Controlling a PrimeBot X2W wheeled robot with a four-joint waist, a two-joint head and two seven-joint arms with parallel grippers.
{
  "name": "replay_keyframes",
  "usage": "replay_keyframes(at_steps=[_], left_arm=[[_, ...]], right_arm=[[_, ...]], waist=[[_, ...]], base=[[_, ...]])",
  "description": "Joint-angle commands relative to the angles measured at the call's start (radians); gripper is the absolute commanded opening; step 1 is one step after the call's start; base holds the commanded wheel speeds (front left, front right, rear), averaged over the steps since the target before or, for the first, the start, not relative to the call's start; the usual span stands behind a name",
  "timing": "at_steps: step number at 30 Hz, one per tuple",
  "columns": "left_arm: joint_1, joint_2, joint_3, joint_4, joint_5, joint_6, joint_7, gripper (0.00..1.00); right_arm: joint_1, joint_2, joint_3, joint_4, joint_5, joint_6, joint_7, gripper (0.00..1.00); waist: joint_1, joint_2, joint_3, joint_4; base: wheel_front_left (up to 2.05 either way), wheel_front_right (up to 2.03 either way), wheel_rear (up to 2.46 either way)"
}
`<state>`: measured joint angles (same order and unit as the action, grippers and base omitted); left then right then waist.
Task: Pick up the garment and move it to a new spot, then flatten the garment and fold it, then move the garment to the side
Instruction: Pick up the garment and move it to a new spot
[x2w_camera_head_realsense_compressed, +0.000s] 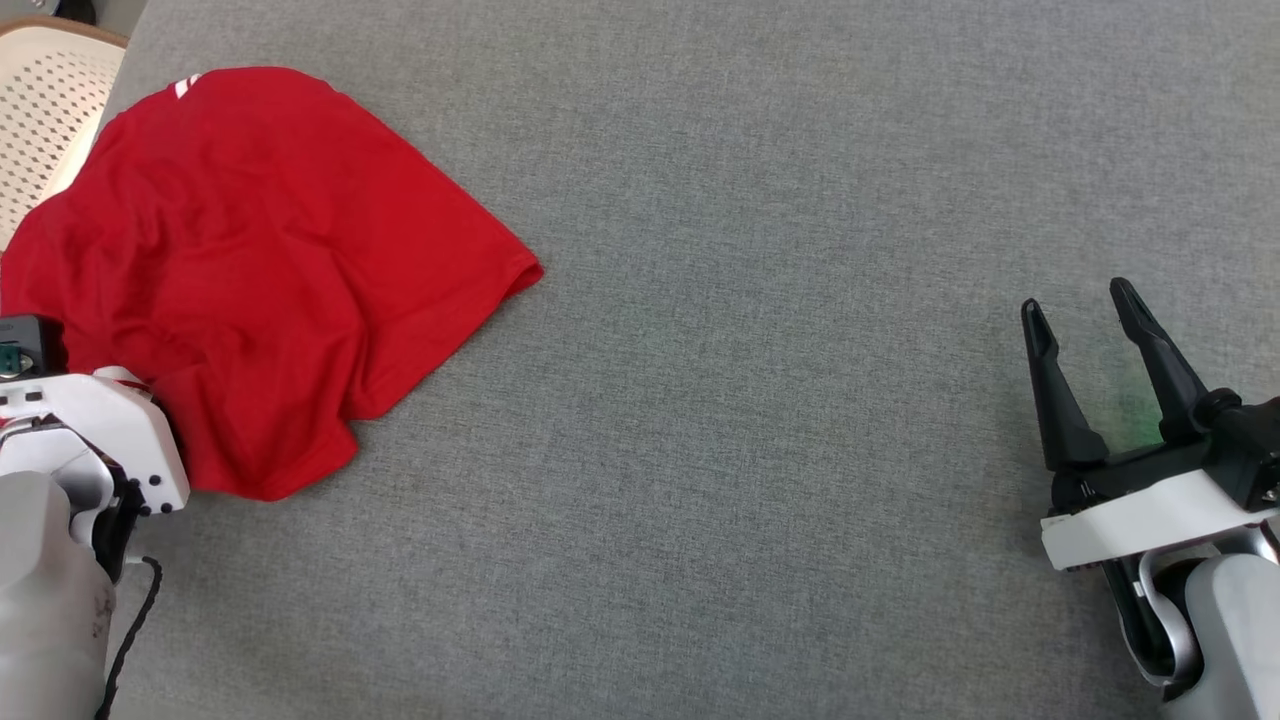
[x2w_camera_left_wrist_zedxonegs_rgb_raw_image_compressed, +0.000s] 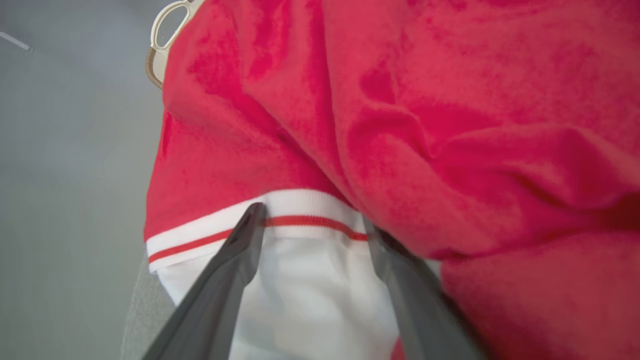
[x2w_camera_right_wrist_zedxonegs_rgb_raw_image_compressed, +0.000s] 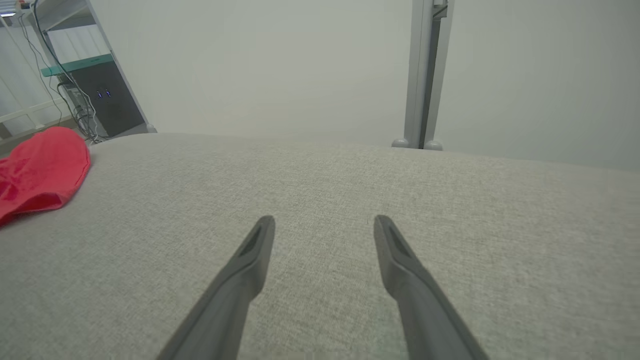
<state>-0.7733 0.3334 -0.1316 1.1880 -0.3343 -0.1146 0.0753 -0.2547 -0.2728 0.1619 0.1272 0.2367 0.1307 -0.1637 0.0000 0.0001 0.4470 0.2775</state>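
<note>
Left gripper (x2w_camera_left_wrist_zedxonegs_rgb_raw_image_compressed: 311, 220): fingers spread wide, nothing clamped. In the left wrist view they sit over the garment's white panel, tips at the white rib band with a red stripe (x2w_camera_left_wrist_zedxonegs_rgb_raw_image_compressed: 300, 212). The right-hand finger (x2w_camera_left_wrist_zedxonegs_rgb_raw_image_compressed: 395, 270) has its tip against a red fold; touching or just over the cloth, cannot tell. In the head view this gripper's fingers are hidden at the garment's near-left edge and the white wrist housing shows.

Right gripper (x2w_camera_head_realsense_compressed: 1078, 300): jaws also wide apart, empty, low over bare grey fabric surface (x2w_camera_head_realsense_compressed: 760, 400) at the right side, well apart from the garment.

Red garment (x2w_camera_head_realsense_compressed: 260, 270): crumpled heap, not flattened, at the far-left part of the surface, wrinkled, one hem corner pointing toward the middle, a small white stripe mark at its far edge. Its left part lies over the surface edge beside a white perforated object (x2w_camera_head_realsense_compressed: 45, 110) with a brown rim.

Right wrist view: pale wall, grey post (x2w_camera_right_wrist_zedxonegs_rgb_raw_image_compressed: 425, 75), shelf with cables (x2w_camera_right_wrist_zedxonegs_rgb_raw_image_compressed: 75, 75) behind the surface.
</note>
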Motion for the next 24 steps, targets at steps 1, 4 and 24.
replay_keyframes(at_steps=[1,4,24], left_arm=[[0.017,-0.035,-0.025,0.026,0.007,-0.012,0.034,0.4],[0.022,-0.02,-0.054,0.015,0.008,-0.017,-0.007,0.0],[0.091,0.064,-0.066,-0.708,0.131,0.098,-0.341,0.0]], right_arm=[[0.003,-0.001,-0.002,-0.003,-0.005,0.0,0.0,1.0],[0.005,0.01,-0.006,0.002,-0.006,0.0,-0.009,1.0],[0.031,0.13,-0.023,0.145,0.046,0.0,-0.097,1.0]], waist=[[0.0,-0.0001,-0.002,-0.004],[0.0,-0.0001,-0.013,-0.01],[0.0,-0.0001,-0.275,-0.074]], base=[[0.0,0.0,0.0],[0.0,0.0,0.0],[0.0,0.0,0.0]])
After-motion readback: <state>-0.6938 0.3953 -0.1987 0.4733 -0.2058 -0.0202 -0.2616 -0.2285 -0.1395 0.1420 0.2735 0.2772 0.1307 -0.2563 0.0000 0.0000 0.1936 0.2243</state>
